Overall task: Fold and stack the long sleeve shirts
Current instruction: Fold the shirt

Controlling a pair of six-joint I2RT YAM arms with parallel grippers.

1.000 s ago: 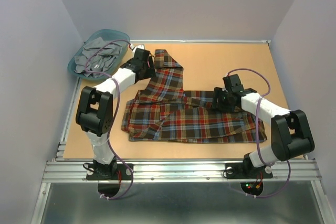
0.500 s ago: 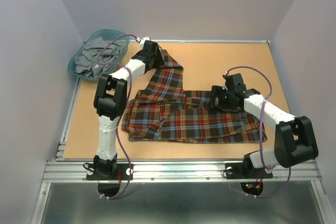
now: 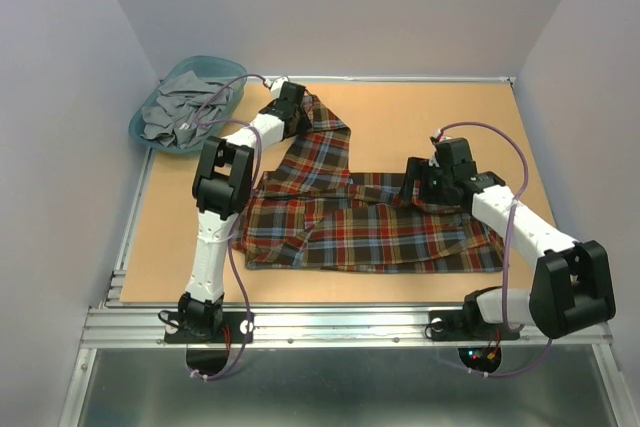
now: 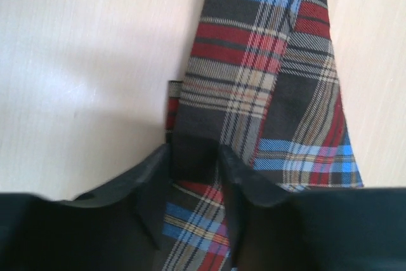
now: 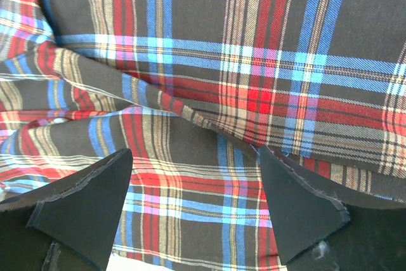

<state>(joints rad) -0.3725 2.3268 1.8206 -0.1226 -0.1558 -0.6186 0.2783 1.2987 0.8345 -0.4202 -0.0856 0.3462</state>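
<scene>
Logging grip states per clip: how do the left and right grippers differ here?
The left gripper is closing on a sleeve of the plaid shirt; the right gripper is wide open, holding nothing. The left reaches the far sleeve; the right hangs over the shirt's body. Both face plaid cloth.

The shirt point(image 3: 370, 232) lies mid-table point(image 3: 430, 117) — its sleeve point(image 3: 322, 150) running back toward the far-left basket point(image 3: 136, 131).

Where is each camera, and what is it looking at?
Top: above, behind the robot, looking down at table, plaid shirt, basket; left arm and right arm show.
Left wrist: looks down at the shirt's sleeve, the left gripper closing on it.
Right wrist: looks down at the shirt's body; open right gripper shows.
All share the shirt.
</scene>
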